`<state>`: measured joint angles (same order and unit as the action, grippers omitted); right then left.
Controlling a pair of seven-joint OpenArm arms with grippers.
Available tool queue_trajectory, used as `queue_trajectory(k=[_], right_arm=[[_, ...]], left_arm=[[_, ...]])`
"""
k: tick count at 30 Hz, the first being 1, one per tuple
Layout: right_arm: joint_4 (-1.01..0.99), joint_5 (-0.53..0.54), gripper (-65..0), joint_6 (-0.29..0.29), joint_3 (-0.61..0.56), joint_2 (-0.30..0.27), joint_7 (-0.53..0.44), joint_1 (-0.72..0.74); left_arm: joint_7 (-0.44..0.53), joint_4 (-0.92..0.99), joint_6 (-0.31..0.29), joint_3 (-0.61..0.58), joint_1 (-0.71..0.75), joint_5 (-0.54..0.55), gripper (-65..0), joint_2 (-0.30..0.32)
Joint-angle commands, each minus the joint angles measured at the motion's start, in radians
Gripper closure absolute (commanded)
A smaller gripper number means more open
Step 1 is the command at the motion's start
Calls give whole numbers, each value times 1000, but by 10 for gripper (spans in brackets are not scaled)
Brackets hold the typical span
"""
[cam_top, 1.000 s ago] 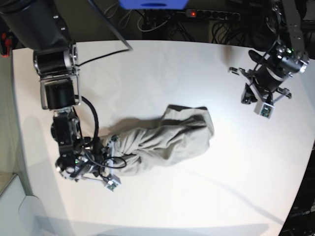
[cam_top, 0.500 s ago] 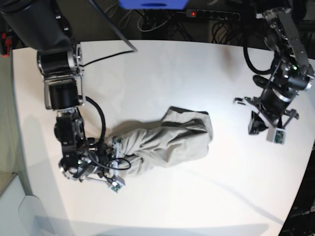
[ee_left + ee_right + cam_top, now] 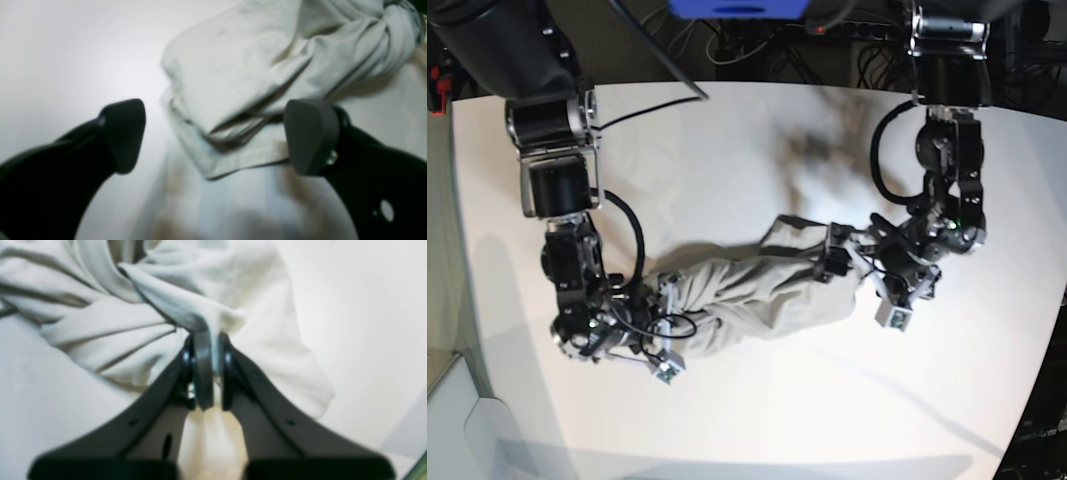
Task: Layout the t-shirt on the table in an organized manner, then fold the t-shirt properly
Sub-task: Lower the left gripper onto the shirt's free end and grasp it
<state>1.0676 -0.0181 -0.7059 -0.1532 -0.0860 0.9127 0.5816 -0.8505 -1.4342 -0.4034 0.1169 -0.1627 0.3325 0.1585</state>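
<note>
- The right tool (image 3: 210,373) is pinched tight on a bunch of the t-shirt (image 3: 757,290).
- The left tool (image 3: 213,136) is spread wide at the shirt's far edge.
- Bare white worktop (image 3: 757,400) lies all around.

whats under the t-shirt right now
Only the white table shows around and under the bunched t-shirt. The right gripper pinches a fold of it, and the open left gripper is by its other end. Whatever lies beneath the cloth is covered.

T-shirt (image 3: 762,290) bunched mid-table (image 3: 757,140); right arm at its left end, left arm at right
</note>
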Motion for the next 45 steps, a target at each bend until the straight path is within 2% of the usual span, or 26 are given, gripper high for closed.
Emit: queue_trajectory(k=[1,11,20,45], right_arm=[[16,11,0,8,2,-4,-2,33],[16,11,0,8,2,-1,4,30],[16,11,0,8,2,-1,4,-2],[16,11,0,8,2,-8,3,-4]], left_arm=[[29,5,1,-7,-28,14,-650,-1],[173,253,1,-21,-96,12,-650,-69],[276,462,-7,-21,-168,14,-650,-99],[268,468,-5,-19,-165,24,-650,-104]])
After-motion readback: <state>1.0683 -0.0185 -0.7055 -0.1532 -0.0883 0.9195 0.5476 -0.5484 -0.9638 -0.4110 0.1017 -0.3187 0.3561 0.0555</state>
